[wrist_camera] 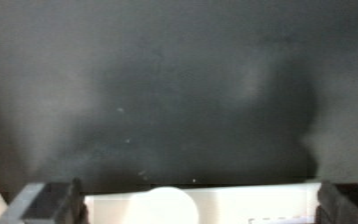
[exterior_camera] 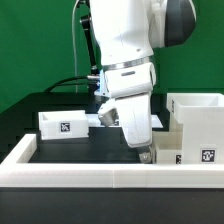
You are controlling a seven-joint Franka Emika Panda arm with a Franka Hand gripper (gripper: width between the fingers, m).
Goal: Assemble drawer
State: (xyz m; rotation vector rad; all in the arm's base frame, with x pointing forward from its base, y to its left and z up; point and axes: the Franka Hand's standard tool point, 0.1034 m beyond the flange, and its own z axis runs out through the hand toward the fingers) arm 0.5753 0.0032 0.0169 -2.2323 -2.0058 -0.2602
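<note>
In the exterior view the large open-fronted cube casing stands at the right. A smaller open-topped white box with a tag sits low at its left side. A second small tagged box lies at the left. My gripper points down just left of the box by the casing, close to the tabletop. In the wrist view the gripper is open, with a dark finger at each side. The top of a white box with a rounded white bump fills the space between them. Whether the fingers touch it is unclear.
A long low white border wall runs along the front and up the exterior view's left side. Black cables hang behind the arm. A green backdrop stands behind the black tabletop.
</note>
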